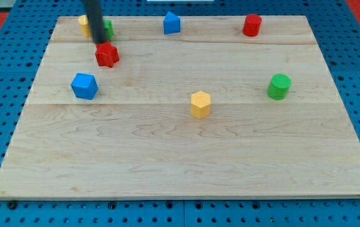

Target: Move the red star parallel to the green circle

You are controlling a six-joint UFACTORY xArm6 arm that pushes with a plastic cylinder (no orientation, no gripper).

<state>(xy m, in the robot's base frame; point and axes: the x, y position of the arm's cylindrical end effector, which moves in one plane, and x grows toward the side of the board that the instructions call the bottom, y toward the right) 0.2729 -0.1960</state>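
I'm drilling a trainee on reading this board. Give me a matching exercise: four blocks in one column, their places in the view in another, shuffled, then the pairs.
Blocks:
1. red star
2. green circle
3. yellow hexagon
4. blue cube

Places:
A. near the board's middle
B. far toward the view's right
C. just below my tip, upper left
D. at the view's left, below the red star

Pairs: 1-C, 2-B, 3-A, 4-D
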